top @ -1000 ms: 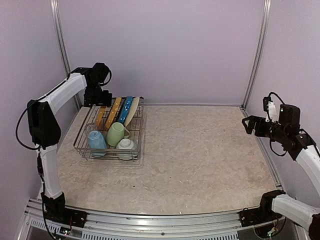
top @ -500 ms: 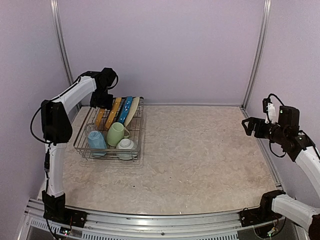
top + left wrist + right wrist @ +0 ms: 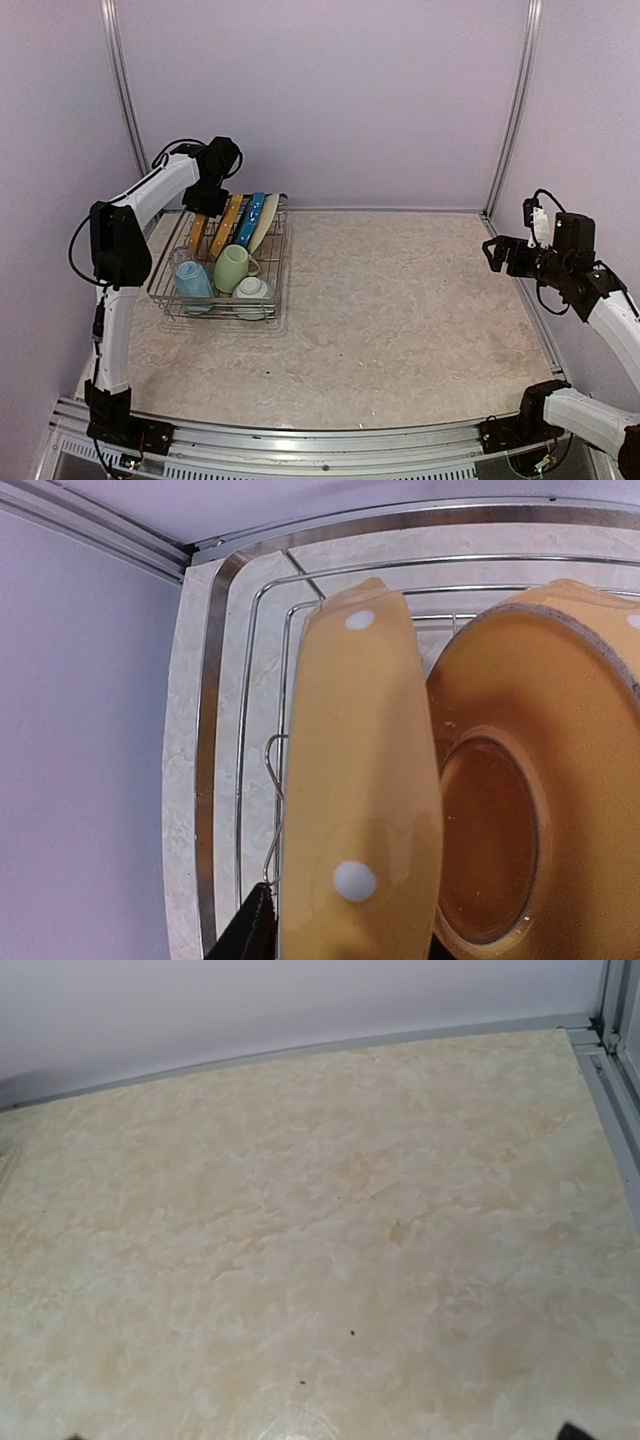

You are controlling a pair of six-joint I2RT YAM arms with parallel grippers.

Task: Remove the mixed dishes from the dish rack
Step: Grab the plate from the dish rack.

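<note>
The dish rack (image 3: 165, 292) stands at the table's back left and holds the mixed dishes. Two yellow white-dotted plates (image 3: 199, 236) (image 3: 228, 224), a blue plate (image 3: 250, 220) and a cream plate (image 3: 267, 220) stand upright. In front of them are a green mug (image 3: 232, 268), a light blue cup (image 3: 193, 282) and a white cup (image 3: 252, 290). My left gripper (image 3: 207, 207) reaches down at the rack's back left. It is closing on the rim of the leftmost yellow plate (image 3: 360, 780), with one black finger (image 3: 245, 932) against the plate's left face. My right gripper (image 3: 494, 252) hangs open over the table's right side, holding nothing.
The second yellow plate (image 3: 530, 810) stands close to the right of the leftmost one. Rack wires (image 3: 255, 680) and the back-left wall corner lie just left of my left gripper. The marbled tabletop (image 3: 330, 1240) stretches right of the rack.
My left gripper has swung right from the rack's back-left corner onto the leftmost yellow plate, and its jaws are closing on it. The right arm has barely moved.
</note>
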